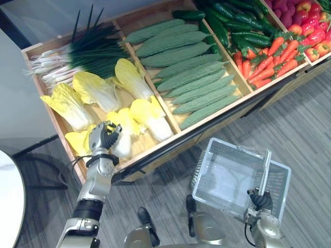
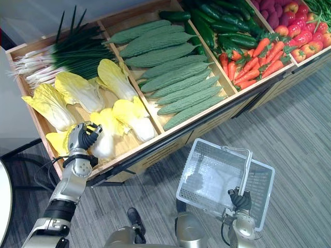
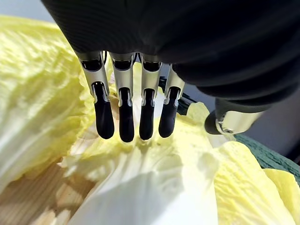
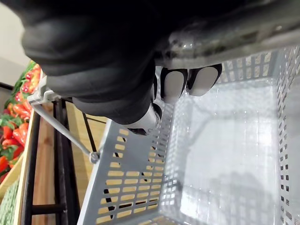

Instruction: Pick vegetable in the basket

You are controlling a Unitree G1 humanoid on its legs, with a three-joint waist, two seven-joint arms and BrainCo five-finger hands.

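The pale yellow leafy cabbage (image 1: 124, 147) is not yet grasped: it lies in the wooden display crate (image 1: 142, 144), under the loosely spread left hand (image 1: 105, 137). The empty grey plastic mesh basket (image 1: 227, 178) is gripped by its handle in the right hand (image 1: 261, 200).

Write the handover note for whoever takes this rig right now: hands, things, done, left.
Left hand: open, fingers straight over a pale yellow-and-white leafy cabbage at the front of the left compartment of the wooden stand; not gripped.
Right hand: shut on the handle of the light grey perforated plastic basket.
Done: nothing; basket empty.
Left: grip the cabbage, put it in the basket.
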